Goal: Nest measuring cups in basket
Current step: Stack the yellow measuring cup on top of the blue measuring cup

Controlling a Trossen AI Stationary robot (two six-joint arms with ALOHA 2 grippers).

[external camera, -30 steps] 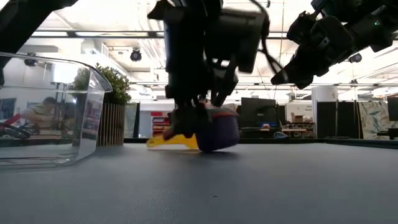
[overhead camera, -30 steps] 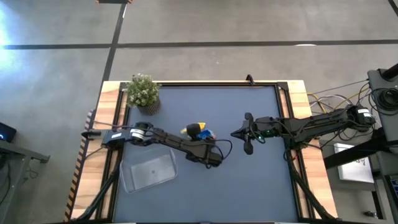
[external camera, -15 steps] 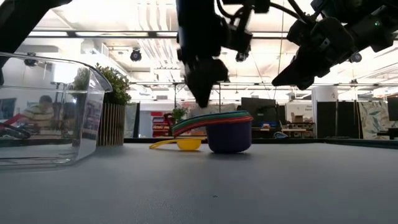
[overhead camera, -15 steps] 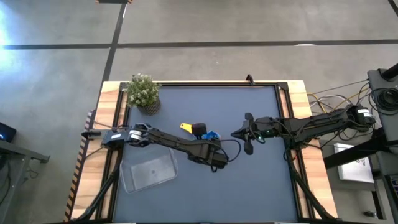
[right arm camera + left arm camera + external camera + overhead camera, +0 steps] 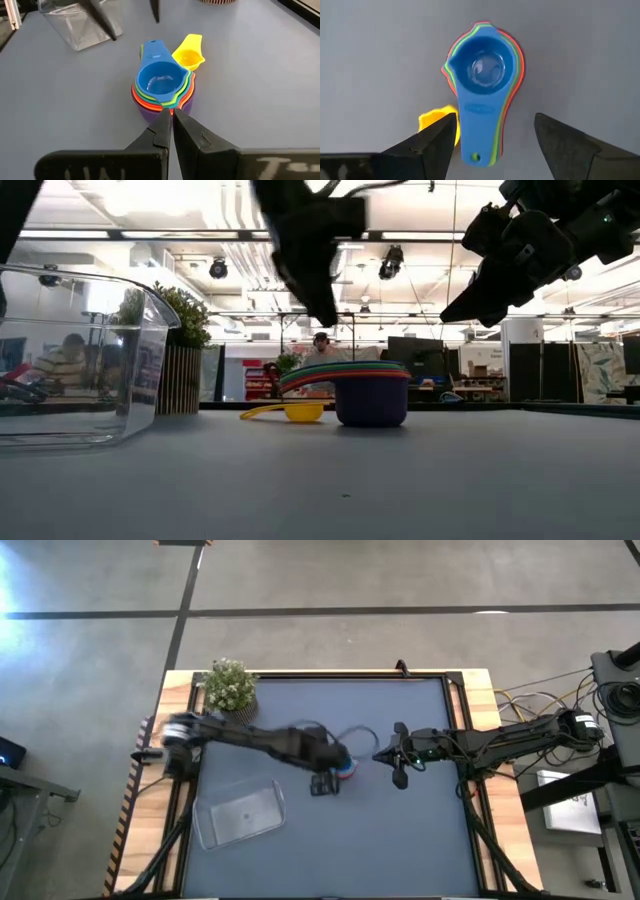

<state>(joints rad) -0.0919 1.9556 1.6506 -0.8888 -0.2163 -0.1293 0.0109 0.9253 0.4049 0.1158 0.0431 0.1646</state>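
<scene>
The nested measuring cups (image 5: 482, 75) stand upright on the mat as one stack, blue on top and purple at the bottom (image 5: 371, 401) (image 5: 161, 85) (image 5: 346, 768). A yellow cup (image 5: 436, 119) (image 5: 290, 411) lies beside the stack, outside it. My left gripper (image 5: 496, 120) (image 5: 312, 275) hangs open above the stack, touching nothing. My right gripper (image 5: 171, 125) (image 5: 398, 755) is shut and hovers to the stack's right, pointing at it. The clear basket (image 5: 240, 815) (image 5: 75, 360) rests flat near the table's left near corner and holds no cup.
A small potted plant (image 5: 230, 688) (image 5: 178, 350) stands at the far left corner. A raised frame (image 5: 455, 730) borders the dark mat. Bare mat lies between the stack and the basket and along the near edge.
My left gripper rose well clear of the stack and stayed above it. The stack, tipped under the fingers a second ago, settled upright on its base. The yellow cup stayed beside it. My right arm kept still.
</scene>
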